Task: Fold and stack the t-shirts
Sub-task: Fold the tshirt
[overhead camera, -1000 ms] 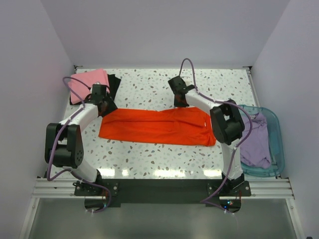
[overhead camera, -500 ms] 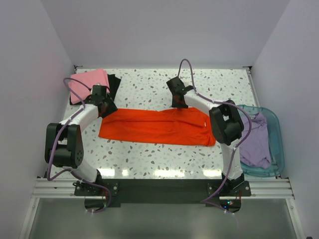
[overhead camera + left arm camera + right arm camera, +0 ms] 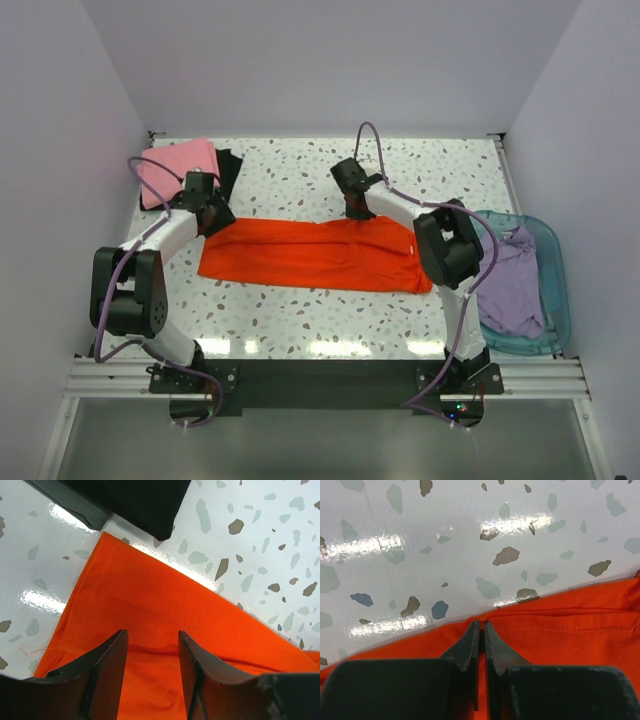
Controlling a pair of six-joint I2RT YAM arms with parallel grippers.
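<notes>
No text, label, brand, number or sign could be read in any of the views.
</notes>
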